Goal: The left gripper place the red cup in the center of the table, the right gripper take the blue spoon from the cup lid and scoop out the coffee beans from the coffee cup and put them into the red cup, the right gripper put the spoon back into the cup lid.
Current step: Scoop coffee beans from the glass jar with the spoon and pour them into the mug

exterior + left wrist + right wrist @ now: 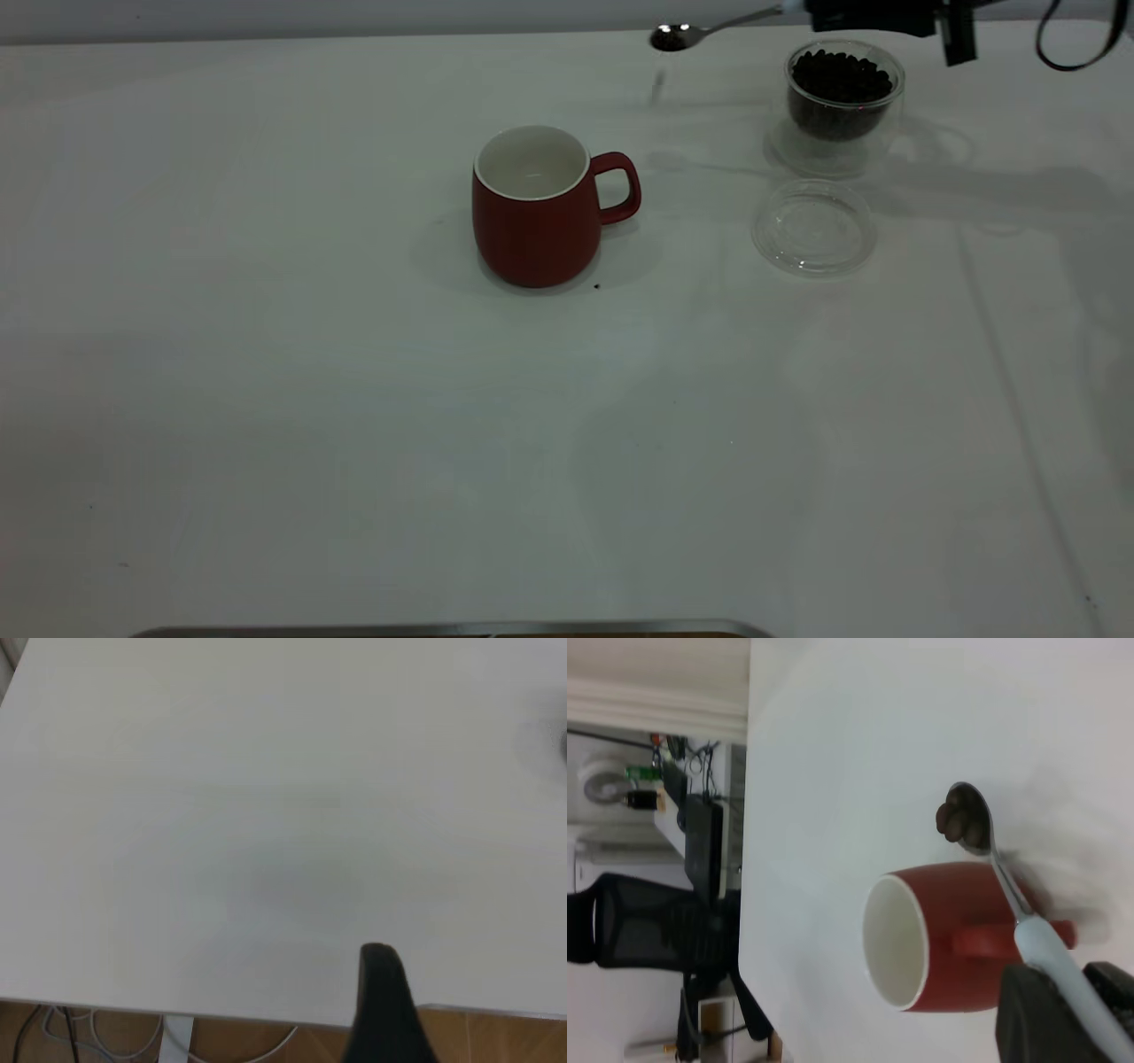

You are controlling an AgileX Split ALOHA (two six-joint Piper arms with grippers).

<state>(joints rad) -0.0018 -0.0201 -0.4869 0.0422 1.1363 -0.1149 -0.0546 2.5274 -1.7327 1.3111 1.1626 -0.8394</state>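
a: where's the right gripper (1063,1001) at in this one?

b: up at the far right edge of the table (266,399), hanging in the air just past the coffee cup (842,102). its fingers are pinched on the pale handle of the blue spoon (709,34), and the spoon sticks out sideways from it toward the middle of the table. the bowl is well clear of the surface and has a few coffee beans (953,819) sitting in it.

a: and the red cup (537,208)?

b: upright near the middle, out beyond the spoon tip and nearer the camera than the gripper, handle turned toward the gripper's side. white inside, looks bare from here. tiny dark speck on the table right by its base.

a: lid?

b: the cup lid (813,228) lies flat just beside the coffee cup, below and a bit forward of the gripper. the glass cup is full of beans.

a: left gripper (385,1005)?

b: only one dark finger shows in its wrist view, over bare table near the edge, so can't tell how wide it's spread. nothing in it that shows.
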